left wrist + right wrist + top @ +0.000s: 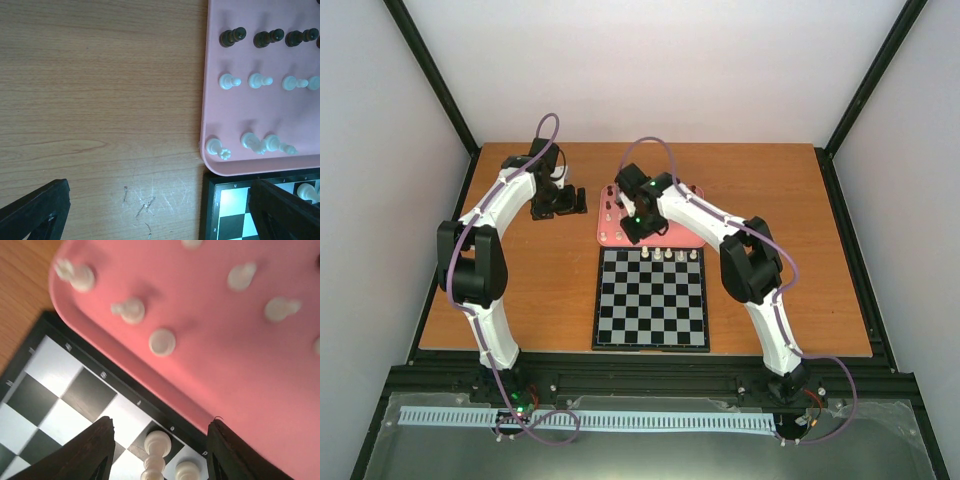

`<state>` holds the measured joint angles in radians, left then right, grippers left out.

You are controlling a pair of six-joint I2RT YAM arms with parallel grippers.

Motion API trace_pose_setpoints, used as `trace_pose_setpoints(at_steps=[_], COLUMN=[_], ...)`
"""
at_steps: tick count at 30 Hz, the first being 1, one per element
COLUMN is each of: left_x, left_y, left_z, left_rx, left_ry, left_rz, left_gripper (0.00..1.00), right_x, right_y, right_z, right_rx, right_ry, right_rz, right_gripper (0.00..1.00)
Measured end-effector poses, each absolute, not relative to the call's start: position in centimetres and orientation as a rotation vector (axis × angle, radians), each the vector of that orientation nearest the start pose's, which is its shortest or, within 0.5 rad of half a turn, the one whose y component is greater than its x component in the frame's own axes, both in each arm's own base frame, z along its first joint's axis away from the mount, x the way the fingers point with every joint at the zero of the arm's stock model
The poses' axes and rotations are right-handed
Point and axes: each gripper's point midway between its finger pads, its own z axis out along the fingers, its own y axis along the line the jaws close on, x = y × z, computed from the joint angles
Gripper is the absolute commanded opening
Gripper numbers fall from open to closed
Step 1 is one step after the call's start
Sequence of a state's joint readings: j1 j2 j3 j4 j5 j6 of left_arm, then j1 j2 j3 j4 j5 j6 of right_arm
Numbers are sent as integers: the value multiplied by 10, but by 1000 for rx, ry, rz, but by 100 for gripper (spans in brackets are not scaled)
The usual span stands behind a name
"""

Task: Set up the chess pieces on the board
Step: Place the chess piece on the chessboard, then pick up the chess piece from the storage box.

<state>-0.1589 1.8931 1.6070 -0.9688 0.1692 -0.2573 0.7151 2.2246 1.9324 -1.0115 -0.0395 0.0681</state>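
Observation:
The checkered board [652, 300] lies mid-table with several cream-white pieces [668, 256] standing along its far row. My right gripper [642, 228] hovers over the board's far edge. In the right wrist view it [159, 455] is open, its fingers [85, 455] wide on either side of a white piece [157, 442] that stands on a dark square, untouched. My left gripper [558, 205] is open and empty over bare wood left of the tray. In the left wrist view, its fingers [35, 212] straddle scratched tabletop and the board's corner [225, 200].
The pink tray [692, 236] sits just beyond the board and holds several white pieces [255, 80] and dark pieces [232, 36]; its bare part also shows in the right wrist view [225, 365]. Black frame posts stand at the table's corners.

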Motion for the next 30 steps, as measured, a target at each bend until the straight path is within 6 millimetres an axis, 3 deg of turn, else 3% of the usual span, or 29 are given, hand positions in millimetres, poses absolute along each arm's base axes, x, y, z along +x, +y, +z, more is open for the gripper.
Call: trace_pose_setpoints(at_steps=[5,7,10,18,26,30], left_x=[421,421,421,421,420,419], left_y=[-97,-97,-97,-97,-97,-96], left_z=[121,121,121,121,125,125], left_rx=[-102,-102,-102,-102,-100,-100], left_ry=[2848,2848,2848,2848,2838,2839], left_rz=[-330,-330,-330,-330,-331,-332], left_gripper=[100,100,100,100,100,100], right_x=[396,404,409,412,410,411], right_y=[350,355,356,346,350,352], right_z=[111,116,106,58,48,47], right_rx=[-888,-869,-857,-850,-858,-857], right_ry=[2642,2622,2639,2741,2762,2763], right_rz=[249,266,270,228,266,281], right_gripper=[50,50,48,47,46,34])
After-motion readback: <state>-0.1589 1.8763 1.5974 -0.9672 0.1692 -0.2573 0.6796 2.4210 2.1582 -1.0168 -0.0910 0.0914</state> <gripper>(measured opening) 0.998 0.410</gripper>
